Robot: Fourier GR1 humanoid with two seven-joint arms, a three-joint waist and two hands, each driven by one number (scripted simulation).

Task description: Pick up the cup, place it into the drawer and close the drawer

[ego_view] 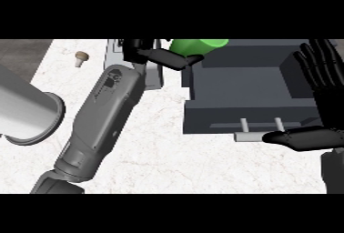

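Note:
The green cup [196, 45] shows at the top of the head view, over the far left corner of the open dark grey drawer [249, 102]. My left hand [156, 53] is stretched far forward and curls round the cup's left side, hiding its lower part. Whether the cup rests on anything cannot be made out. The drawer's inside looks bare, and its pale handle [260, 131] faces me. My right hand [324, 86] stands open at the right edge, fingers up beside the drawer's right wall, thumb near the front.
A large grey cylinder [27, 113] lies on the white marble counter [168, 159] at the left. A small tan knob-like piece [81, 58] sits far left. A pale grey box-shaped object stands behind my left forearm [101, 118].

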